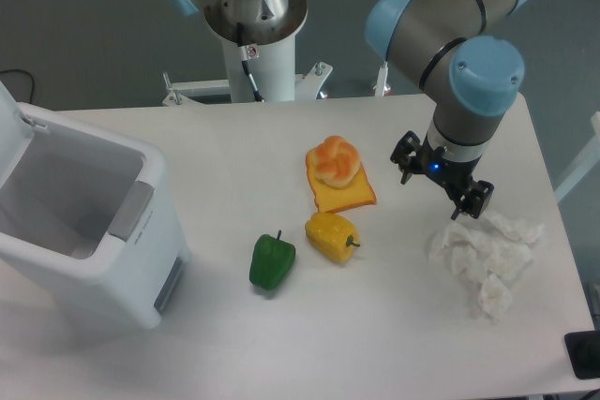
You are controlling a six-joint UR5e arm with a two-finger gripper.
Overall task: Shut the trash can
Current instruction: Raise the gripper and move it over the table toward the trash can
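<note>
worktop [394, 325]: white, bare strip along the near edge
trash can [84, 231]: far left, at the worktop's left edge, lid up, open mouth facing up, long axis running front-right
hand [441, 182]: right side, fingers spread, holding nothing, above crumpled paper [483, 255]
mid-worktop: bun on toast [337, 175], yellow pepper [331, 236], green pepper [272, 261]

Grey tubular arm [441, 21], light-blue joint caps, black claw [442, 185] with perhaps a blue light.

Trash can [84, 231] far left; peppers [272, 262] ctr; tissue [483, 255] right.
</note>
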